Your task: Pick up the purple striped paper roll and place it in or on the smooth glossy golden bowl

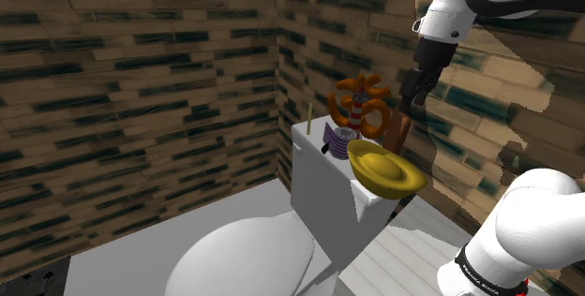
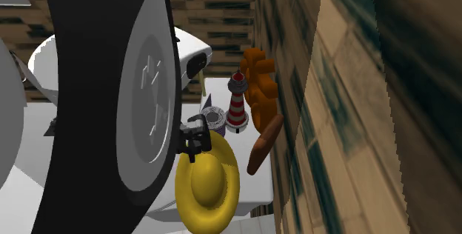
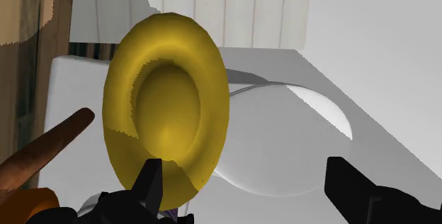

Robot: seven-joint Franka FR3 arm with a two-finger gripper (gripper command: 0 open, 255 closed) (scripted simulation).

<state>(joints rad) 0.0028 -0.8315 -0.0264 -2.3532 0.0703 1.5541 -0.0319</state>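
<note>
**Shoulder view, left to right.** Walls [image 1: 141,88] of brown, dark-streaked planks meet in a far corner, with a plain grey floor [image 1: 112,252] below them. A white toilet fills the middle ground, its closed toilet lid [image 1: 239,252] near and its tank [image 1: 323,191] set toward the right-hand wall. The flat tank top is the surface that carries every object.

- At the far left edge of the tank top a thin yellowish stick [image 1: 309,111] stands upright.
- Right of it the purple striped paper roll [image 1: 336,139] sits upright on the tank top. It is just beside a red-and-white lighthouse figure [image 1: 359,114].
- An orange knot-shaped ornament [image 1: 373,97] rises around and behind the lighthouse.
- The golden bowl [image 1: 386,172] lies at the near right end of the tank top, opening upward. Its rim reaches past the tank's edge. It is just beside the roll; whether they touch cannot be told.
- A brown tapered rod [image 1: 403,133] leans at the far right.

The gripper [image 1: 409,102] hangs above the rod and the bowl, clear of all objects. In the wrist view its fingers [image 3: 151,180] are spread apart and released, with nothing between them.
</note>
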